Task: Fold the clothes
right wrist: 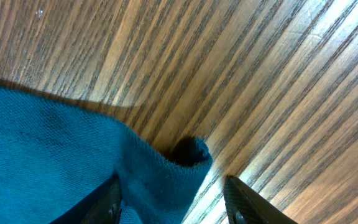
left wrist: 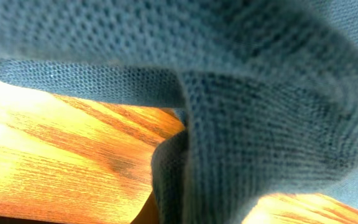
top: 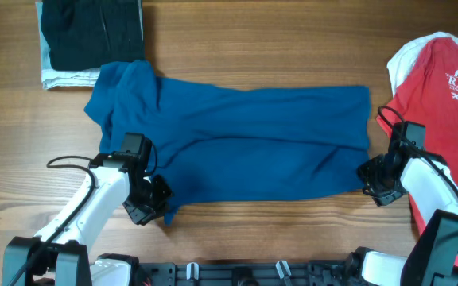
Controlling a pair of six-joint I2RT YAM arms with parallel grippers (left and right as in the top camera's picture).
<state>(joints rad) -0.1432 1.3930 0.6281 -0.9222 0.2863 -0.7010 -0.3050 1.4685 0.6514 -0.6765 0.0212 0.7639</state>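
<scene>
**A:** Start big. What's on the counter [top: 237, 246]?

**B:** Mostly the blue shirt [top: 245, 143], spread nearly flat across the middle. A red T-shirt [top: 444, 95] lies at the right edge on top of a white garment [top: 404, 56], near the blue one but apart from it. At the top left sits a dark folded pile [top: 94, 32] on something pale. The blue shirt's far left corner comes right up against it.

**A:** And the jaws?

**B:** The left jaws are together at the shirt's near left corner. Cloth hangs right across that wrist camera, raised off the wood, so I judge they're clamped on the blue shirt, though the pinch itself is hidden. The right jaws stand apart, with a finger [right wrist: 241, 199] on either side of the near right corner [right wrist: 188, 152]. That corner lies on the wood, and nothing is pinched yet.

**A:** So what could go wrong from here?

**B:** That right corner is a small curled tip. If the jaws come together slightly off it, they'd catch only a few threads, or nothing. Then a lift would pull from the left side alone, the shirt would drag askew, and the fold would land slanted.

**A:** Anything else?

**B:** The left hold looks like it's on an edge only, so a sharp tug could slip it free. And the red T-shirt is near the right arm, where a wide sweep could snag it.
</scene>
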